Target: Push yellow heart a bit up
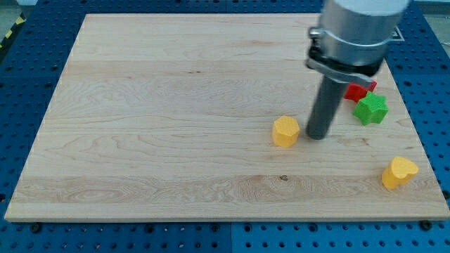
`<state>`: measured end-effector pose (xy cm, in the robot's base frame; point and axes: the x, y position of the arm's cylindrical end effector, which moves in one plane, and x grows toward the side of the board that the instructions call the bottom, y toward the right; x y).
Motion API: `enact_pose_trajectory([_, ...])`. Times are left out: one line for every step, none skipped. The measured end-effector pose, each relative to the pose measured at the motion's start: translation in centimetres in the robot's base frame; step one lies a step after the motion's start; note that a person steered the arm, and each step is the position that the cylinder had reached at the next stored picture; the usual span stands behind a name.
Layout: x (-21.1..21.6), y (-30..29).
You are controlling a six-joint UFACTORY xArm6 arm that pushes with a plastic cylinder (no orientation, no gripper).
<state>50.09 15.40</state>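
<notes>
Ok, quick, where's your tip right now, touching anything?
My tip: no pincer, holding nothing; just right of the yellow hexagon block, small gap, far up-left of the yellow heart.

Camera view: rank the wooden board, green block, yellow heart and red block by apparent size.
1. Wooden board, by far the largest.
2-3. Green block and yellow heart: they look alike, and the heart sits nearer the view's bottom, so no ranking.
4. Red block: smallest showing, but partly hidden by the arm.
</notes>
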Motion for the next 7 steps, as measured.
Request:
enact_pose_trajectory([2.4, 6.5])
enact_pose_trajectory([3.6, 11.5])
enact_pose_trajectory([5.9, 14.5])
enact_pose_trajectory([9.1, 14.0])
enact_pose_trajectory([10.6, 13.1])
enact_pose_trajectory([10.9, 11.8])
enact_pose_trajectory([10.2, 10.6])
